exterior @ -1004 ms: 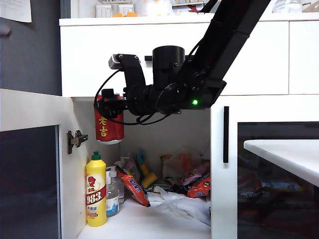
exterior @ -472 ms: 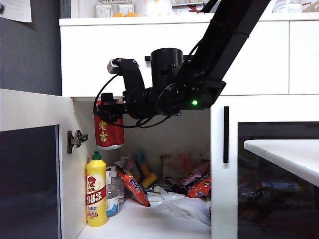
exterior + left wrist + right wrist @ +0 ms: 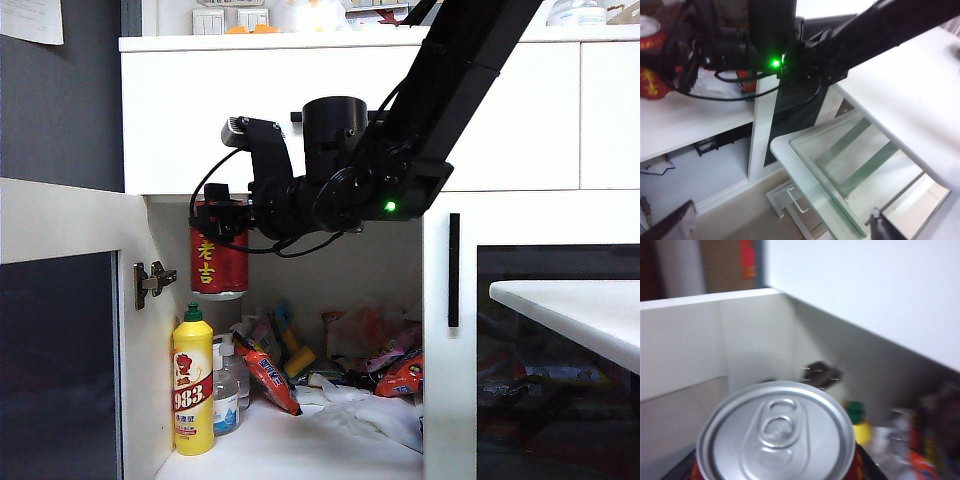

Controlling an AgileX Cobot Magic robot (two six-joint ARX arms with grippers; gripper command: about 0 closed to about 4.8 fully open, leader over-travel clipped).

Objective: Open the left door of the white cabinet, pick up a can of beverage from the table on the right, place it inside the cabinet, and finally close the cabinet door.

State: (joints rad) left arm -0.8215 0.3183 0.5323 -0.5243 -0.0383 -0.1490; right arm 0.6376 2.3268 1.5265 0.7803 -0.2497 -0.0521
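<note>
The white cabinet [image 3: 180,120] has its left door [image 3: 60,330] swung wide open toward me. My right gripper [image 3: 218,222] reaches from the upper right into the open left compartment, shut on the red can of beverage [image 3: 219,265]. The can hangs upright near the top left of the opening, well above the shelf. In the right wrist view its silver top [image 3: 777,432] fills the space between the right gripper's [image 3: 777,462] jaws. My left gripper [image 3: 780,227] is open and empty over the floor, outside the exterior view. The white table [image 3: 575,315] is at the right.
Just below the can stands a yellow bottle with a green cap [image 3: 192,385], beside a small clear bottle [image 3: 227,388]. Snack packets [image 3: 270,378] and crumpled bags [image 3: 370,400] litter the shelf. A door hinge [image 3: 152,282] juts from the left wall. The right door [image 3: 453,270] is closed.
The right gripper with the can has sunk slightly in the cabinet opening. The door and the shelf's contents have not moved.
</note>
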